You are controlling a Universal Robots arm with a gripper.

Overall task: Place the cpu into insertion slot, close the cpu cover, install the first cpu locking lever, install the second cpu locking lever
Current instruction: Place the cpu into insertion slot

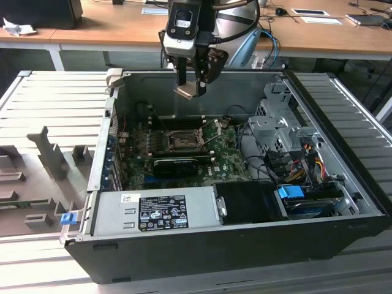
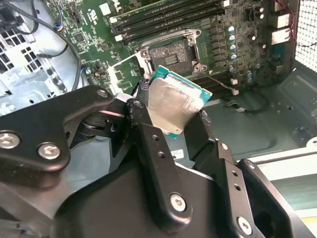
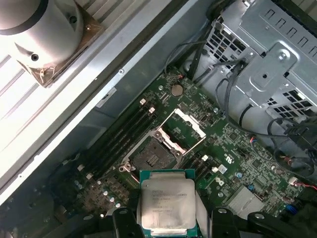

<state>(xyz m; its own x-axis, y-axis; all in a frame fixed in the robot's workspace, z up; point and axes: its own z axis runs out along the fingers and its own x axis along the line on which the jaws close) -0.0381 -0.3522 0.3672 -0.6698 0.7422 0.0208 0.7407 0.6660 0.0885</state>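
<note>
Currently the tool (image 1: 191,84) hangs above the open computer case (image 1: 202,251), its fingers (image 2: 148,134) closed on opposite edges of the cpu (image 3: 167,203). The chip is held in the air, and its grey metal top shows in both wrist views. Below it, on the green motherboard (image 1: 229,158), the insertion slot (image 3: 151,158) lies bare, with the cpu cover (image 3: 189,123) standing raised beside it.

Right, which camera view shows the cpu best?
The first wrist view: the cpu turns its grey metal top squarely to the camera. The second wrist view shows it tilted, partly hidden by the gripper holding it. The exterior view shows it small, above the case.
</note>
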